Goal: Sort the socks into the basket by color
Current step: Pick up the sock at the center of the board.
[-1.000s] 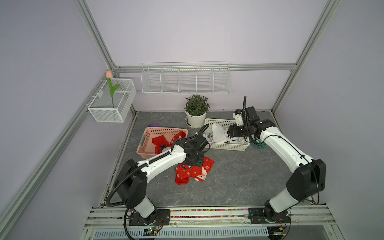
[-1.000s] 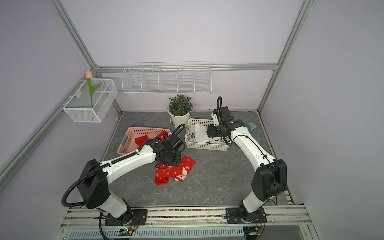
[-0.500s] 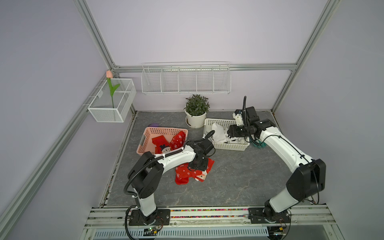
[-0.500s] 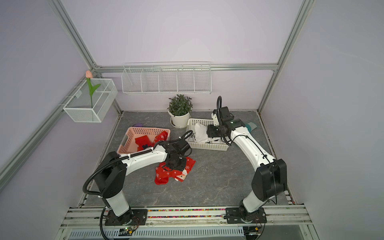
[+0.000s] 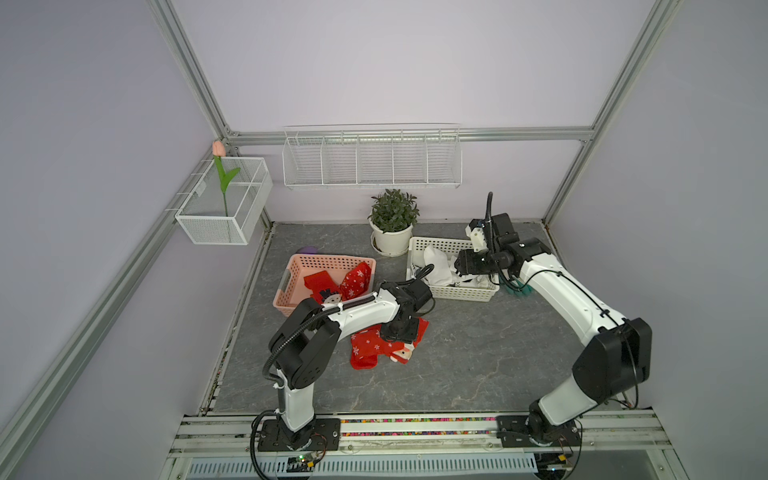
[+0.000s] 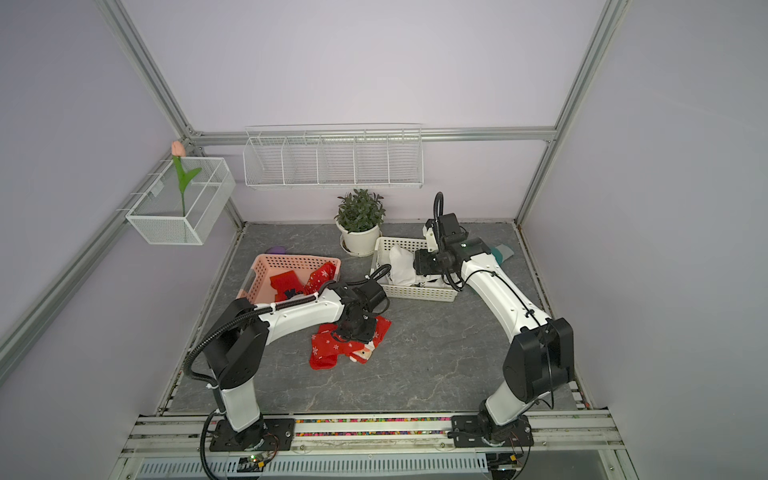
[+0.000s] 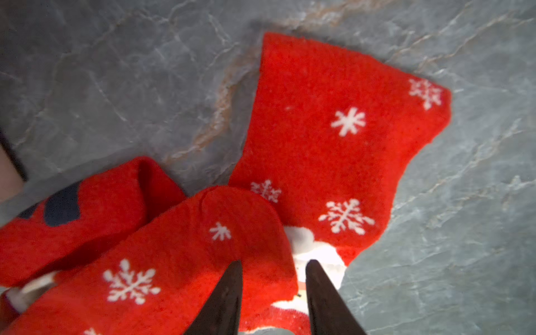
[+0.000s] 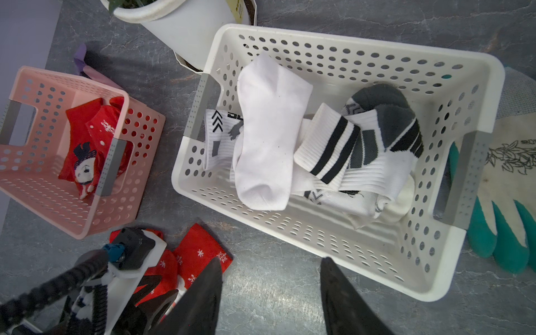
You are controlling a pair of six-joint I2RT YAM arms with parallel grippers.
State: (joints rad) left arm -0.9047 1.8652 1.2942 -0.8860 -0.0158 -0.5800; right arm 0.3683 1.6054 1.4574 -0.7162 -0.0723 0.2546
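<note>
- Loose red fleece socks with white snowflakes [image 5: 374, 347]: a small heap on the grey marbled tabletop [image 5: 478, 353], in front of the two baskets and outside both; one sock bears a Santa face
- Left gripper [image 7: 274, 262]: pointed down onto that heap; the black jaws stand apart, one tip over a folded red toe, the other over the white Santa patch, with the sock's edge lying in the gap; whether the tips press the fabric cannot be told
- Pink perforated plastic basket [image 5: 332, 259]: holds more red patterned socks [image 8: 84, 139], one showing a snowman figure
- White perforated plastic basket [image 8: 348, 43]: stands beside the pink one; holds a pile of white socks [image 8: 269, 130], some with black and grey stripes
- Right gripper [image 8: 269, 261]: held above the white basket; the jaws are spread wide with nothing between them
- Teal-and-white glove [image 8: 510, 179]: lies on the tabletop against the white basket's end wall
- Green potted plant in a white pot [image 5: 392, 216]: stands behind the gap between the baskets
</note>
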